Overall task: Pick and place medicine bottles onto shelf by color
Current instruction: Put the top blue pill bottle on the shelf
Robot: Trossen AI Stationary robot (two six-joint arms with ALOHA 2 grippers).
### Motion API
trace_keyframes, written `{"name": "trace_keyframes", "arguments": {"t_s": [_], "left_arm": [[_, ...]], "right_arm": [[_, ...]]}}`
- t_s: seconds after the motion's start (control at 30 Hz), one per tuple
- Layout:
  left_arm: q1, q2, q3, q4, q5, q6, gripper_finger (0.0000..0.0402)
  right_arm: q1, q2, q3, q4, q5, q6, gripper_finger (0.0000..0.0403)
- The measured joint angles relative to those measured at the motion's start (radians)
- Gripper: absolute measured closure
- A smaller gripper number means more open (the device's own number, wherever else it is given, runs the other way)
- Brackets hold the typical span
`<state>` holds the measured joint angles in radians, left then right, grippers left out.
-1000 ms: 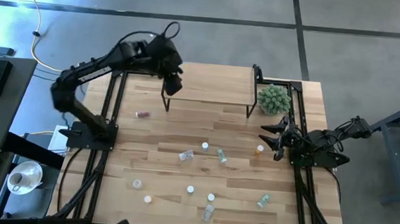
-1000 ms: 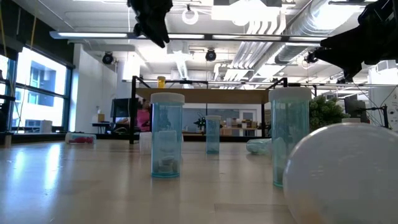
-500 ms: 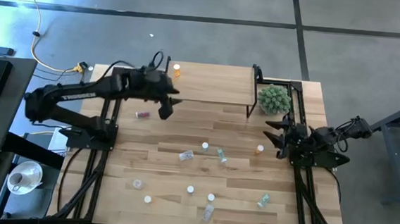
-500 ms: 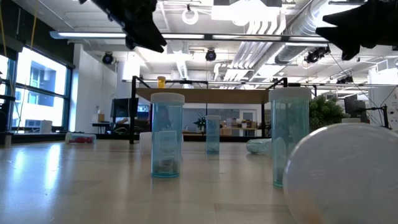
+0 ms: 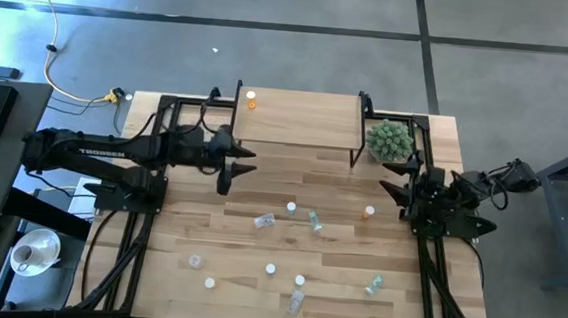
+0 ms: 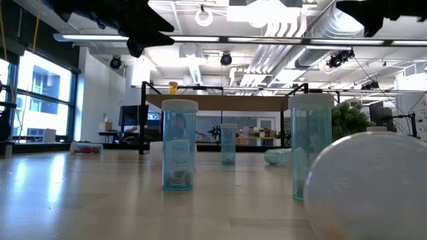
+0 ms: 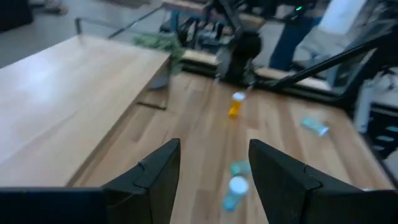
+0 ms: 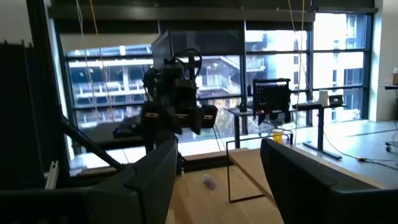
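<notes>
one orange bottle (image 5: 251, 101) on the shelf (image 5: 297, 120) — both grippers open, empty.

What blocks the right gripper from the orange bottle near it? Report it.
Nothing visible. The right gripper hangs open well above the orange bottle, with only open air between them; the plant ball sits off toward the shelf.

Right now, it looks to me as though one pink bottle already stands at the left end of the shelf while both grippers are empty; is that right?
Not quite: the bottle standing at the left end of the shelf is an orange bottle, not pink, as the high view shows. The rest holds: the left gripper and right gripper are open and empty.
</notes>
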<state>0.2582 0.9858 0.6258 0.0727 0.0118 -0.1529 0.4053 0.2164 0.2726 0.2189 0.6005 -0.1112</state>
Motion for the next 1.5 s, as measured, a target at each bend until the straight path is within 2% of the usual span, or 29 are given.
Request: {"name": "trace_keyframes", "arguments": {"t_s": [0.2, 0.4, 0.63, 0.83, 0.97, 1.17, 1.5], "left_arm": [[-0.025, 0.003, -0.064, 0.167, -0.001, 0.014, 0.022], [-0.03, 0.004, -0.076, 0.186, -0.001, 0.025, 0.022], [-0.03, 0.003, -0.076, 0.189, -0.001, 0.025, 0.022], [-0.03, 0.003, -0.076, 0.192, -0.001, 0.025, 0.022], [-0.03, 0.003, -0.076, 0.201, -0.001, 0.025, 0.022], [-0.03, 0.003, -0.076, 0.201, -0.001, 0.025, 0.022], [-0.03, 0.003, -0.076, 0.201, -0.001, 0.025, 0.022]], "right_arm": [[0.0, 0.198, 0.136, -0.103, 0.004, 0.038, 0.0178], [0.0, 0.395, 0.247, -0.263, 0.004, 0.142, 0.0178], [-0.005, 0.584, 0.278, -0.283, -0.015, 0.209, 0.0178], [-0.069, 0.732, 0.278, -0.28, -0.067, 0.306, 0.0178], [-0.116, 0.843, 0.278, -0.23, -0.111, 0.331, 0.0178], [-0.162, 0.999, 0.277, -0.061, -0.195, 0.314, 0.0178], [-0.203, 1.201, 0.277, 0.165, -0.225, 0.253, 0.0178]]}}
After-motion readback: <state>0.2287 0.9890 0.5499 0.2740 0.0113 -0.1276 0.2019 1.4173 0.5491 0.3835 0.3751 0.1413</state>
